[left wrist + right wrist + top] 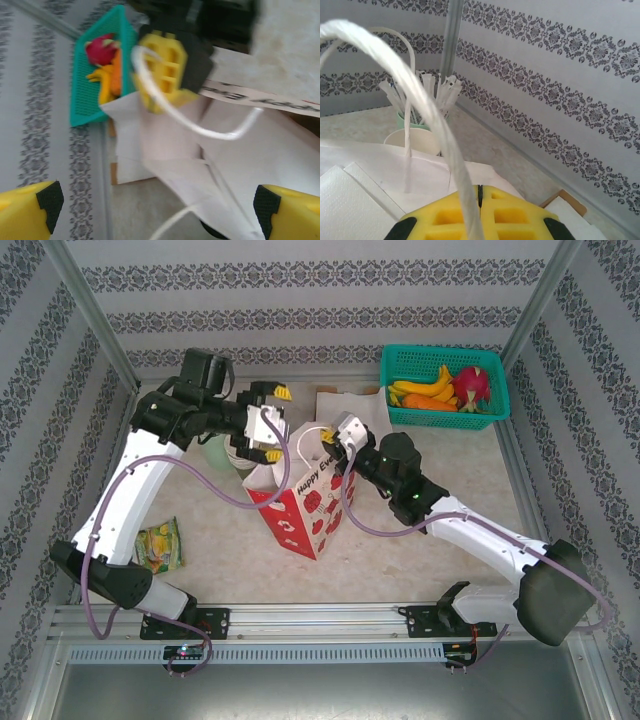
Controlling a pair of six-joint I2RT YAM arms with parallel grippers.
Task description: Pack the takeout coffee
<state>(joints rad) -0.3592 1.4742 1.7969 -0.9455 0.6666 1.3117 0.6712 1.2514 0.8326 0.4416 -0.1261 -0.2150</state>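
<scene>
From above, the white paper bag (300, 508) printed with red apples stands upright at the middle of the tabletop (470, 465), its mouth open. The left pincer (277, 423) hangs at the bag's 11 o'clock, over the rim, with its yellow fingers spread wide and nothing between them; its wrist view looks slantwise across the bag's white folds. The right pincer (326, 437) sits at the bag's 1 o'clock, clamped tight on one white cord handle (445, 135), which arches up over its closed fingers. I cannot place the takeout coffee for certain: a dark rounded sliver (212, 231) just outside the bag's rim, between the left fingers, might be its black lid. A teal basket (445, 358) of fruit stands well off at 1 o'clock, a yellow-green snack packet (160, 545) lies at 8 o'clock, and the pale green cup of white sticks (420, 122) stands at the bag's 10 o'clock.
</scene>
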